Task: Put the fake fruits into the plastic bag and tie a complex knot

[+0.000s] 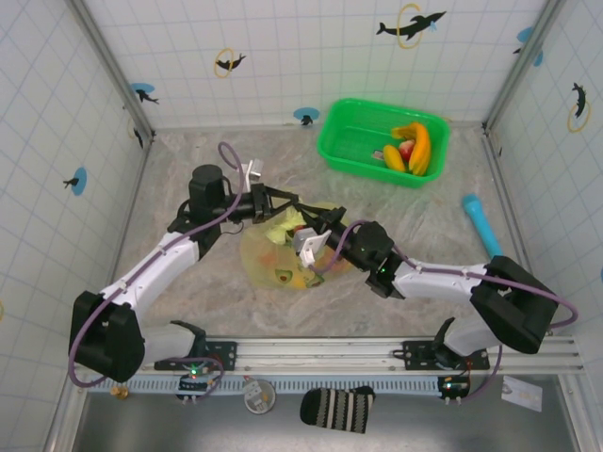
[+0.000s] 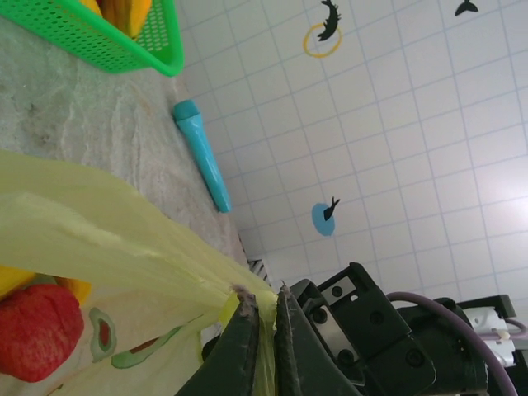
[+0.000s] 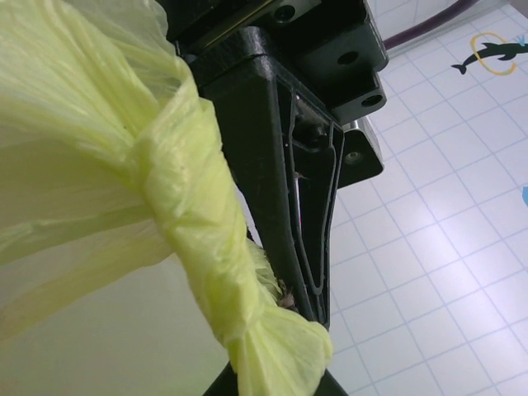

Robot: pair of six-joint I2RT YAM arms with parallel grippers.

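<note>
1. Nearest my bases, on the counter point(image 1: 179, 160), the plastic bag point(image 1: 278, 266) lies slumped with fake fruits point(image 2: 37, 330) inside.
2. Just past its far edge my two tools meet. My left tool point(image 2: 266, 301) is pinched tight on a handle strip of the bag, and my right tool point(image 1: 313, 231) is clamped on the same twisted strip.
3. The knot point(image 3: 177, 194) sits on that strip, just beside the pinch. The strip's long axis runs tool to tool, left to right, so I judge tightening means drawing apart along it.
4. Farthest back, well apart, the green basket point(image 1: 349, 141) holds bananas point(image 1: 417, 149).
</note>
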